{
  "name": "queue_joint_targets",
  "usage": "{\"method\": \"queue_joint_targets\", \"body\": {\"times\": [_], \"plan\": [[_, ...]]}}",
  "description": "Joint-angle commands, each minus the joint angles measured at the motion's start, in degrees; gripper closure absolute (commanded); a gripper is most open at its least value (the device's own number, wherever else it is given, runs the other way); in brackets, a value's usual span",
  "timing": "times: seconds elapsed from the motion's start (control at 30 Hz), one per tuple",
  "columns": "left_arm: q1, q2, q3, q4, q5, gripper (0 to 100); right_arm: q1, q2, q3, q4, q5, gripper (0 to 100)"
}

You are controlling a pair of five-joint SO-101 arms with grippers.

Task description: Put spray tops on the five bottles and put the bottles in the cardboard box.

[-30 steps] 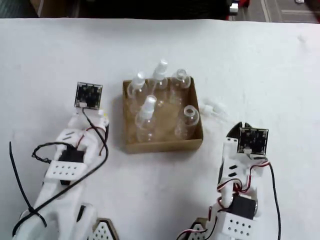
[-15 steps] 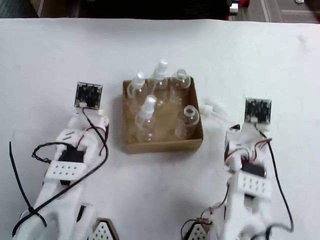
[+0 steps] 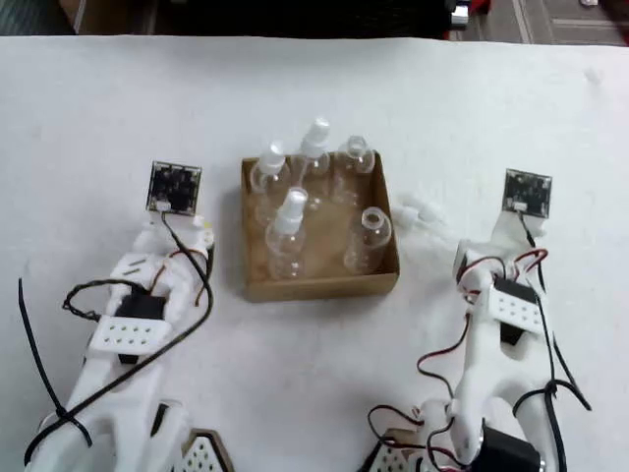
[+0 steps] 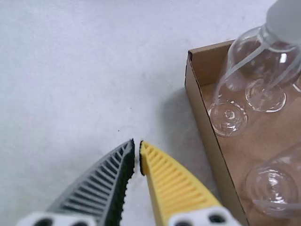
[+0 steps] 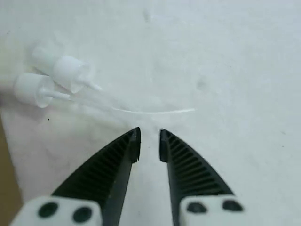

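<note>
1. At the far left I see my left gripper (image 4: 136, 149), with one grey ribbed finger and one yellow. It sits low over the white table (image 3: 98, 98), just left of the box. Its fingertips are pressed together and hold nothing.
2. In the middle of the table sits the shallow brown cardboard box (image 3: 319, 287), open at the top.
3. Five clear plastic bottles stand inside it. Three wear white spray tops: the bottle in the far left corner (image 3: 267, 172), its neighbour along the far wall (image 3: 314, 147), and the bottle on the near left (image 3: 287, 231).
4. The other two have open necks: the bottle in the far right corner (image 3: 354, 162) and the bottle on the near right (image 3: 370, 236).
5. Just right of the box, two loose white spray tops (image 3: 418, 211) lie side by side on the table, their thin clear tubes trailing to the right.
6. At the right, my right gripper (image 5: 149, 142) has two black ribbed fingers. It points at the table near those loose tops without touching them. A narrow gap parts its fingertips, and nothing is between them.
</note>
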Motion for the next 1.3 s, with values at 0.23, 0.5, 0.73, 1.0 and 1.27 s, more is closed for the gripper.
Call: {"method": "queue_joint_targets", "body": {"times": [0.23,0.5,0.73,1.0,1.27], "plan": [[0.7,0.0,-3.3,-1.5,0.3,98,1.5,15.1,-16.4,11.5,-0.3,93.2],[0.7,0.0,-3.3,-1.5,0.3,98,1.5,20.2,-21.5,14.9,-0.7,92.4],[0.2,0.8,-7.8,6.8,0.2,98,3.0,20.7,-21.7,14.6,-0.8,97.9],[-1.5,19.2,-20.7,12.7,-1.6,98,4.5,20.7,-21.8,14.6,-4.6,82.4],[-2.9,24.7,-26.3,18.5,5.2,98,4.2,20.2,-22.0,14.5,-4.3,98.7]]}}
